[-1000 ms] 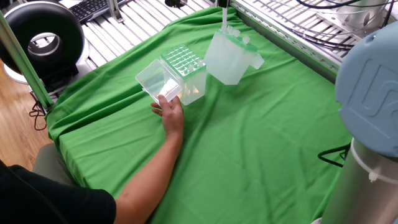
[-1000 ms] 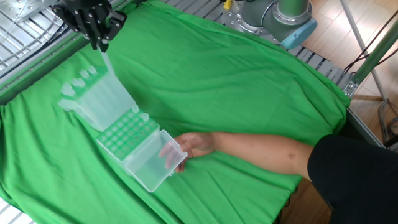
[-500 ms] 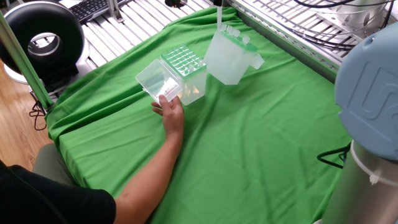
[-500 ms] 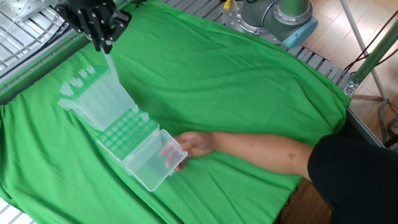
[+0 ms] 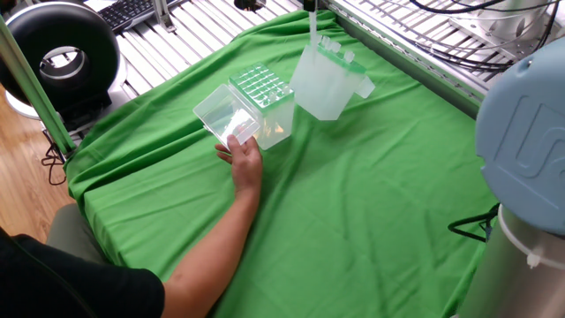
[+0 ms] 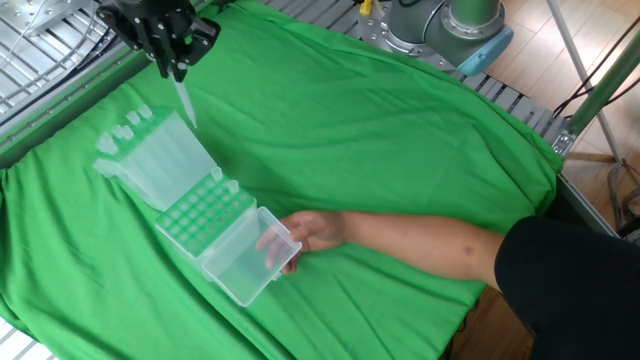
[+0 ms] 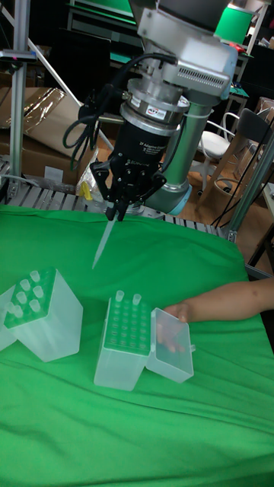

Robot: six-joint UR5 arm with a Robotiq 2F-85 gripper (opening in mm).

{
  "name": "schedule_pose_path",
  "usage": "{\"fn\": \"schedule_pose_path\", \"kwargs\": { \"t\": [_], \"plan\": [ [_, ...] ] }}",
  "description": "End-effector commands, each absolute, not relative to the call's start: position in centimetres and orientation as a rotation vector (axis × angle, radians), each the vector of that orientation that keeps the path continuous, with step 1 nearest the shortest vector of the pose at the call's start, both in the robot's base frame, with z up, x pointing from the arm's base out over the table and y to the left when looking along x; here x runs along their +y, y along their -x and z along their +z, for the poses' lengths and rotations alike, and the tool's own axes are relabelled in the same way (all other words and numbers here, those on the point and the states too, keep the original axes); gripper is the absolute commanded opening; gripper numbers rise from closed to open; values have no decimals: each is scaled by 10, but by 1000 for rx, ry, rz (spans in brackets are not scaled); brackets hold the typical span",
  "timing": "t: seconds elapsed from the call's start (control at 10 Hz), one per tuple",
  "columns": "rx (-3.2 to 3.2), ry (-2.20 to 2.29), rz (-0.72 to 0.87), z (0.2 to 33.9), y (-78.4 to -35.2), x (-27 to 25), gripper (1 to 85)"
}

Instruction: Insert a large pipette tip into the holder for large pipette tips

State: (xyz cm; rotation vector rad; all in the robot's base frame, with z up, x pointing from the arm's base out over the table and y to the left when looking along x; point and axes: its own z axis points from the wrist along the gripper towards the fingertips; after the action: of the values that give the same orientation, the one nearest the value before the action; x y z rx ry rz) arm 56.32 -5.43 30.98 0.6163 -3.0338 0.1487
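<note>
— Jaws: how are they seen to stand?
— Closed around the wide end of the large pipette tip (image 7: 100, 247), which is held by the gripper (image 7: 118, 211) and hangs pointed end down, slightly slanted, in the air.

— Where is it carried, relative to the holder for large pipette tips (image 7: 125, 345)?
— Above and behind it, nearer the taller grid-topped box (image 7: 40, 313), with nothing touched. The arm is reached down from above, wrist nearly vertical.

— How is the tip described?
— Clear, slender, tapering to a fine point.

— And the holder?
— A translucent box with a greenish hole grid is seen; two tips stand in its back row, and its clear lid (image 7: 170, 346) is swung open to the side. A person's hand (image 5: 241, 162) is rested against the lid. Everything is set on a green cloth (image 5: 353, 203).

— Any writing?
— Small print is visible on the wrist, but it cannot be read.
</note>
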Motion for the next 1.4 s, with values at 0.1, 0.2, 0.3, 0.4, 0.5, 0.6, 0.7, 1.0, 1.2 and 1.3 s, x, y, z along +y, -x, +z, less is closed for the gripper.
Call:
{"fn": "schedule_pose_path", "kwargs": {
  "t": [0.1,0.2,0.3,0.4,0.5,0.6,0.7,1.0,1.2,1.3],
  "plan": [
    [-3040,-676,89,309,-565,-42,10],
    [-3023,-649,91,311,-569,-34,10],
    [-3033,-614,92,311,-585,-15,10],
    [-3057,-618,100,307,-600,-7,10],
    [-3072,-603,87,304,-608,3,10],
    [-3082,-600,90,303,-614,7,10],
    [-3093,-596,94,302,-620,13,10],
    [-3145,-521,34,297,-635,46,10],
    [-3168,-481,-25,293,-637,61,10],
    [-3169,-465,-48,290,-636,66,10]
  ]
}}
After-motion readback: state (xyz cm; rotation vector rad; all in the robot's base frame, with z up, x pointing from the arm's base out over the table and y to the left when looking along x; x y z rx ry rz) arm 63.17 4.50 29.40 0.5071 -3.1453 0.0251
